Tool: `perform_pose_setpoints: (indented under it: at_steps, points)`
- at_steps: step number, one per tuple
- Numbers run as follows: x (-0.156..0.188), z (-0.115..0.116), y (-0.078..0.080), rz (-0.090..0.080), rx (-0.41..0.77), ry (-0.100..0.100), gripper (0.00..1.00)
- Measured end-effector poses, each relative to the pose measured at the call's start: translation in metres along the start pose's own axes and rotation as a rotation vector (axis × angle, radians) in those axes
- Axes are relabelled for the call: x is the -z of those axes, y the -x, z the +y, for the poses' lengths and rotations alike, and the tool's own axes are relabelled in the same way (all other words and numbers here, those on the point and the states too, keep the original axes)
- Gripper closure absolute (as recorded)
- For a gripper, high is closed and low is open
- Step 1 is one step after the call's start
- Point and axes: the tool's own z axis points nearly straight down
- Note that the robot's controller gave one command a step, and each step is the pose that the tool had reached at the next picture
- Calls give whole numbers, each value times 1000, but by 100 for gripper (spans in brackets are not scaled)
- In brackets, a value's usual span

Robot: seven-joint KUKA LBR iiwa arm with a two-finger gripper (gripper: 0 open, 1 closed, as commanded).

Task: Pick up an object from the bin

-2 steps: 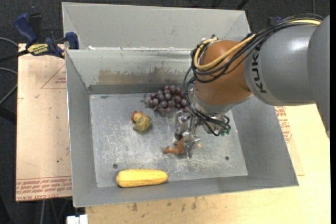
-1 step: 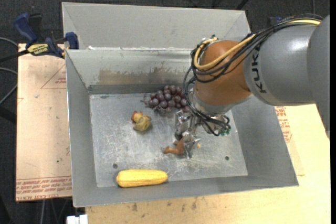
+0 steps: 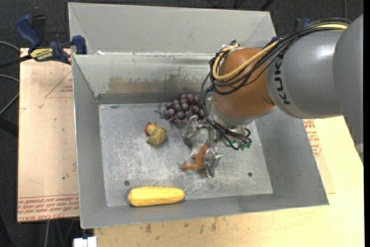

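Bin (image 3: 87, 124): standing open, carrying four loose things on its grey floor.
Arm (image 3: 315, 75): reaching in over the bin's right edge, its orange cover (image 3: 243, 87) hanging above the floor's right half.
Tool (image 3: 203, 150): pointing down just right of the floor's centre, directly over the orange piece. Whether it is standing wide or narrow, one cannot tell.
Orange piece (image 3: 192, 164): lying slanted on the floor just right of centre. Its upper end is running in under the tool, and its lower end is showing free toward the front edge. Whether it is being gripped is not showing.
Grapes (image 3: 182, 107): a dark purple bunch sitting near the back wall, just beside the cover.
Scrap (image 3: 155, 134): a small yellow and red lump lying left of centre, near the grapes and apart from the tool.
Cob (image 3: 156, 196): long and yellow, lying along the front edge toward the front left corner, well apart from the tool.
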Motion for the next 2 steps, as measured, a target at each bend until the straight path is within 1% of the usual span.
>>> perform_pose_setpoints:
  at_steps: [1, 2]
  points:
    - [-3, 0, -4, 9, -2, 2, 100]
    - [-3, -1, -4, 9, -2, 2, 100]
